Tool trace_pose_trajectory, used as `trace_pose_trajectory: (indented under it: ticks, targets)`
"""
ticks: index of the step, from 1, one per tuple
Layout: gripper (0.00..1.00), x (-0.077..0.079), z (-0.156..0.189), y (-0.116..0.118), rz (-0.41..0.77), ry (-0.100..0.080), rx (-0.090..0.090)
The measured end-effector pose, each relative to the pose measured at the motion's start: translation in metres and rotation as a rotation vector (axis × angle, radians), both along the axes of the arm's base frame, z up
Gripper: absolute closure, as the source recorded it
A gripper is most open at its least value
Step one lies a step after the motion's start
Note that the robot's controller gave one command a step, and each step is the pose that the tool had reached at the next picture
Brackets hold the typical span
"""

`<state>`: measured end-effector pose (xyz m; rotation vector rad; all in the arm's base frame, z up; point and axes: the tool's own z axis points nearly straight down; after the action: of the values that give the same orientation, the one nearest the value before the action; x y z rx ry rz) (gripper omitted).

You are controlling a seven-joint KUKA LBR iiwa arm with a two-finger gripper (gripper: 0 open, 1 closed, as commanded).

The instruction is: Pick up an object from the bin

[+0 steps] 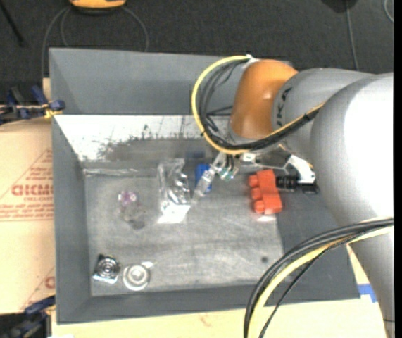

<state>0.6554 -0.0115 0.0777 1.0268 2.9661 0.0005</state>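
Claw (218, 171): we see it low over the middle of the bin floor, toward the back wall, under the arm's orange cover (257, 101); we cannot make out how far apart it stands or whether it has hold of anything.
Bin (70, 224): grey metal, with sloped walls and a scuffed flat floor.
Far left, mid floor: a small clear piece with a pink tint (128, 201), lying alone and well apart from the claw.
Front left corner: a small shiny metal part (106, 268), and just beside it on its right a round silver-white cap (136, 275).
Centre: a crumpled clear plastic bag (174, 189), lying flat between the pink piece and the claw.
Task's thing: a small blue object (204, 177), at the right edge of the plastic bag and touching or just beside the claw's tip, near the back of the floor; we cannot tell its exact kind.
Right of the claw: a red-orange block (265, 192), near the claw but apart from it.
Far right: the grey arm (341, 160), with yellow and black cables looped around the orange cover.
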Motion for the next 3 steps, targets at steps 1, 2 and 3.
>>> trace_pose_trajectory:
  ticks: [1, 2, 3]
  targets:
    - [0.0, -0.005, -0.0001, -0.0044, -0.013, -0.009, 0.003]
    - [0.0, -0.0018, -0.0004, -0.0033, -0.044, -0.004, 0.006]
    - [0.0, -0.0054, 0.0005, -0.0016, -0.174, -0.002, 0.001]
